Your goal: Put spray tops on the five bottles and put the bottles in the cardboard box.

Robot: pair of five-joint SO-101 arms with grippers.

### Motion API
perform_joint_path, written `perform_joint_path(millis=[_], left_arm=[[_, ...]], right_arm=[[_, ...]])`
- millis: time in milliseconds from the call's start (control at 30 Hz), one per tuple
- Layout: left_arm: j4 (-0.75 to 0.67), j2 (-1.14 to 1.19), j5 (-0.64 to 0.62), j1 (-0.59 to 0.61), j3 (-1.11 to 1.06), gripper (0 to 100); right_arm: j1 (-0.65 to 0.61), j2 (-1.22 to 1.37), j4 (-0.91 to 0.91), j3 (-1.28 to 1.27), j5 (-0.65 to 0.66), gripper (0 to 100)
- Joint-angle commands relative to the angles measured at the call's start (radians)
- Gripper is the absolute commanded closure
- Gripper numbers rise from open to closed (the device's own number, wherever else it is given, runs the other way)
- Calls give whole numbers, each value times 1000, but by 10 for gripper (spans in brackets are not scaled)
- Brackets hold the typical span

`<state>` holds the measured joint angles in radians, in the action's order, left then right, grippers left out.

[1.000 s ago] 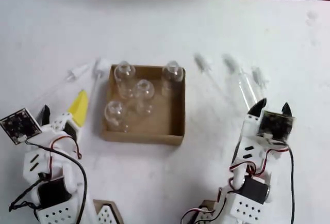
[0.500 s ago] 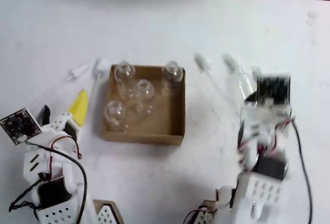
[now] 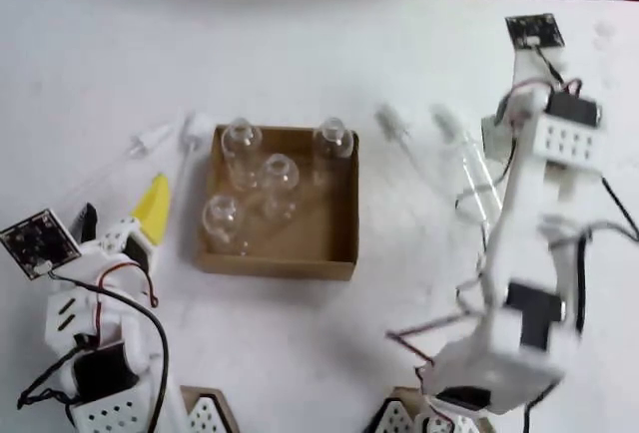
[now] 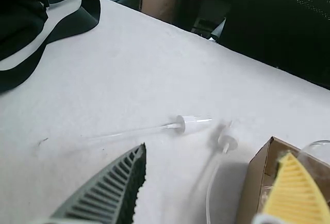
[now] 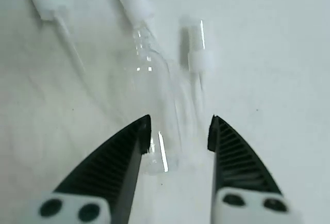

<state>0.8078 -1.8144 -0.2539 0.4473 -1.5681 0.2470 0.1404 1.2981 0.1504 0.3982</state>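
Hovering over the clear round-bodied bottle (image 5: 149, 79) that lies on the white table (image 3: 300, 44), at 3 o'clock from the brown cardboard box (image 3: 280, 265), my right gripper (image 5: 178, 128) gapes wide astride its base end, gripping nothing. My left gripper (image 4: 214, 154), at 8 o'clock, is likewise spread and empty. Four boxed bottles (image 3: 279, 176) stand apparently topless. White spray tops (image 3: 150, 139) lie loose at 10 o'clock. Most work remains, I reckon. The bare table beyond gives room, and the box wall sits well apart.
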Motion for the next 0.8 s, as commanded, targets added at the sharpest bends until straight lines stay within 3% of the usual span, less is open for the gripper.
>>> perform_joint_path(millis=[0,433,767], left_arm=[[-29,-8,8,-10,6,635],[-29,-8,8,-10,6,635],[-23,-8,60,-62,5,635]], right_arm=[[-8,317,134,456,11,840],[13,1000,387,1363,58,840],[50,1144,397,1488,81,840]])
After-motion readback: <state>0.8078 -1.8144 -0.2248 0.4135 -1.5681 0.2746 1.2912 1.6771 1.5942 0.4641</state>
